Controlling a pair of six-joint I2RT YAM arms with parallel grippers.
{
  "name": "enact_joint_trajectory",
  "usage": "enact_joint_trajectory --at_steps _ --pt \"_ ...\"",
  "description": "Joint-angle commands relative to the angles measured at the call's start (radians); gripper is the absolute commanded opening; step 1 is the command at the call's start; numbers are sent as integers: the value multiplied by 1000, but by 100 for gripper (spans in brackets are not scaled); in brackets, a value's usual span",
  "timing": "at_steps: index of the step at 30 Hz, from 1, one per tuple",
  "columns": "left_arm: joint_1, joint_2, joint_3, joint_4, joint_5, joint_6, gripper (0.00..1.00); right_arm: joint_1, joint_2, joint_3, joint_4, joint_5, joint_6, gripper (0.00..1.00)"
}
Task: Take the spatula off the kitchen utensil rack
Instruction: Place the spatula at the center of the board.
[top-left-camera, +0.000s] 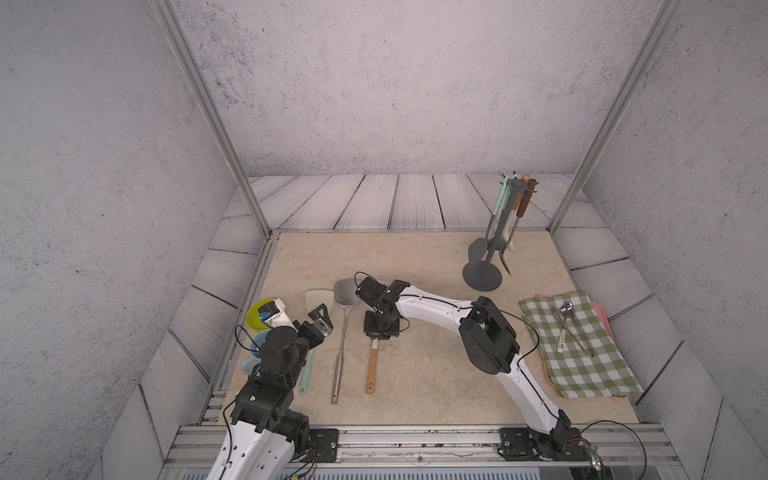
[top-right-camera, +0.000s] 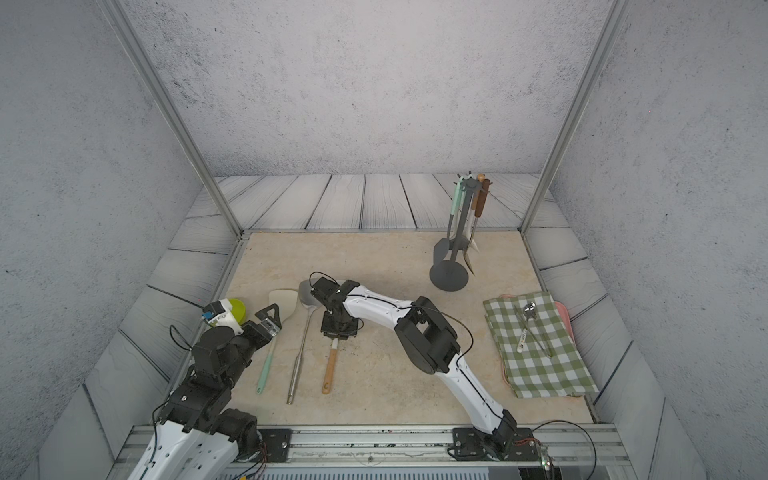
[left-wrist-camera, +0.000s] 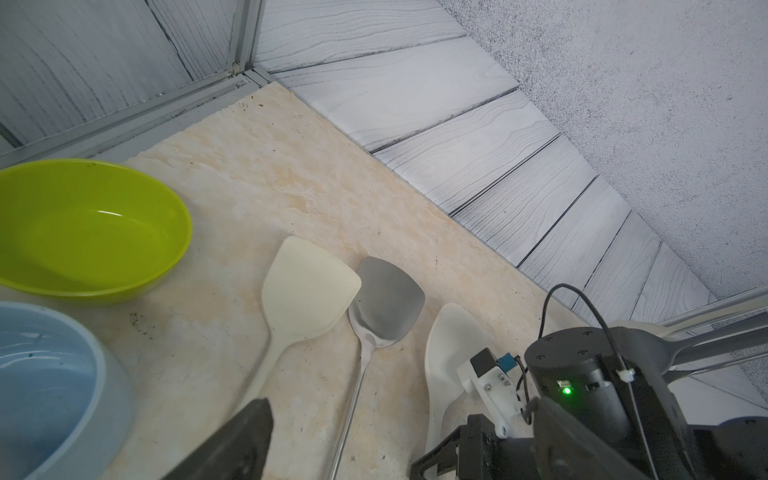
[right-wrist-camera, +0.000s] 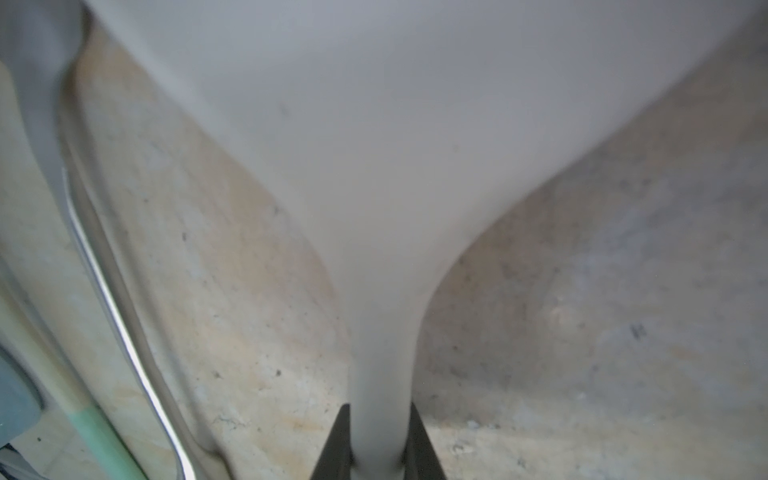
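Beige stone-look bench (top-left-camera: 415, 257), boxed in by pale plank-print panels, carried everything. Near its middle lay the spatula (top-left-camera: 371, 370), with a white head and a wooden handle. It was down on the bench and well apart from the kitchen utensil rack (top-left-camera: 482, 277). The right gripper (right-wrist-camera: 379, 446) stood over it pointing down, its jaws pinching the spatula's narrow white neck from both sides. In the right wrist view the dark fingertips (right-wrist-camera: 336, 453) pressed against that neck, with the pale head widening beyond them.

Just beside the spatula, toward the robot's left, lay a steel turner (top-left-camera: 345, 293), roughly parallel to it. Past that lay a cream turner (top-left-camera: 318, 298) with a mint handle. The left gripper (top-left-camera: 322, 320) was poised above the cream turner's neck, its jaws spread wide and holding nothing. Farther left, a lime-green bowl (left-wrist-camera: 91, 228) and a pale blue cup (left-wrist-camera: 41, 374) sat close together at the bench's edge.

The rack stood upright at the far right of the bench. Several utensils hung from its crown of hooks — a dark grey turner (top-left-camera: 478, 249) on a mint handle and some wooden-handled ones (top-left-camera: 523, 199). Nearer the robot on that side lay a green-checked cloth (top-left-camera: 582, 357) with cutlery (top-left-camera: 566, 309) on top.
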Motion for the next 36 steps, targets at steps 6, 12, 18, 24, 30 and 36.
enact_joint_trajectory --at_steps 6,12,18,24,30,36 --pt "7 -5 -11 25 9 15 99 11 12 31 -39 1 -8 12" --pt "7 -6 -11 25 9 17 99 16 8 30 -35 -3 -10 21" --pt "8 -7 -13 26 8 18 99 20 3 30 -22 -17 -8 29" --pt "7 -12 -13 25 9 19 99 21 3 28 -18 -24 -4 30" --pt "7 -14 -16 31 16 18 99 22 -12 20 -25 -3 -7 31" --pt "7 -9 -20 54 55 23 99 26 -102 -49 6 37 -29 60"
